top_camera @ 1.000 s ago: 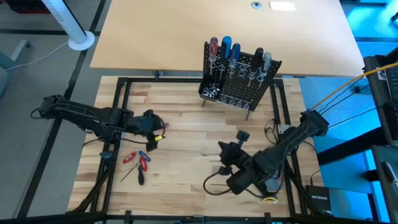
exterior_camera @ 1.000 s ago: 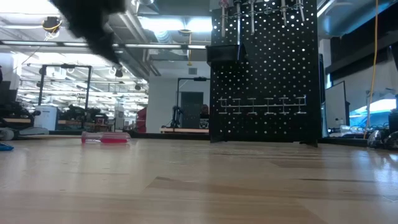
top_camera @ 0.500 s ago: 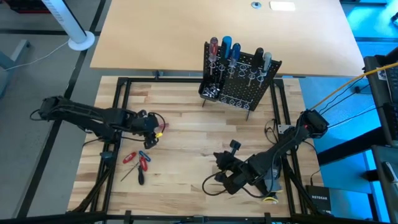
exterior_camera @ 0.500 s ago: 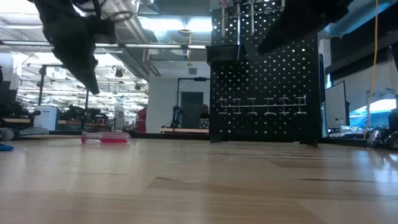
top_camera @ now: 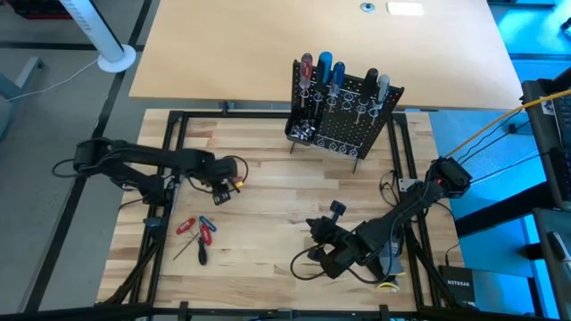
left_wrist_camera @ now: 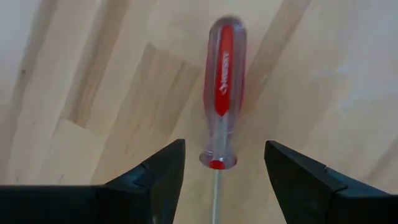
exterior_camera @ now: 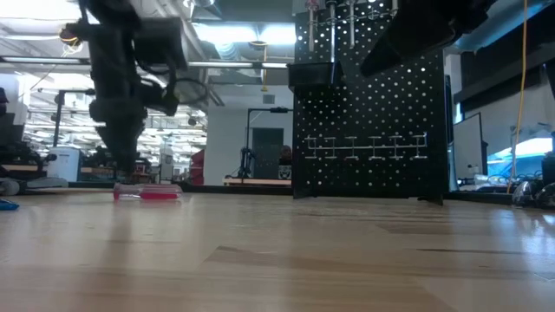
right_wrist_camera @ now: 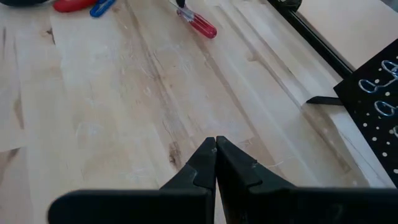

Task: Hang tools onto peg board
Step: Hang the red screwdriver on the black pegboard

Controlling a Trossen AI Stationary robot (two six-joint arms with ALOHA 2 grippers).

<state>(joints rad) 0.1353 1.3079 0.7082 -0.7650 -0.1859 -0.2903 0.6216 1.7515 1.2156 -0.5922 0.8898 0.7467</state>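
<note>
A red, clear-handled screwdriver point(left_wrist_camera: 222, 87) lies flat on the wooden table point(top_camera: 268, 259). My left gripper point(left_wrist_camera: 224, 144) hangs open just above it, pointing down, one finger on each side of the handle's shaft end, touching nothing. The low view shows the left gripper point(exterior_camera: 121, 160) just over the screwdriver point(exterior_camera: 147, 192). The peg board point(top_camera: 343, 111) stands at the table's far side with several tools in its upper rings. My right gripper point(right_wrist_camera: 216, 152) is shut on nothing above the table's near right part point(top_camera: 326, 223).
Loose tools with red point(top_camera: 185, 226), blue point(top_camera: 207, 223) and black point(top_camera: 202, 254) handles lie near the front left. Black frame rails point(top_camera: 169, 160) run along the table's sides. Bare wood lies between the screwdriver and the peg board.
My left gripper has sunk and gone toward the table's left, tipping from a slant to point nearly straight down over the red screwdriver; it stays open. My right gripper came down toward the near edge early on, then kept still. The screwdriver has not moved.
</note>
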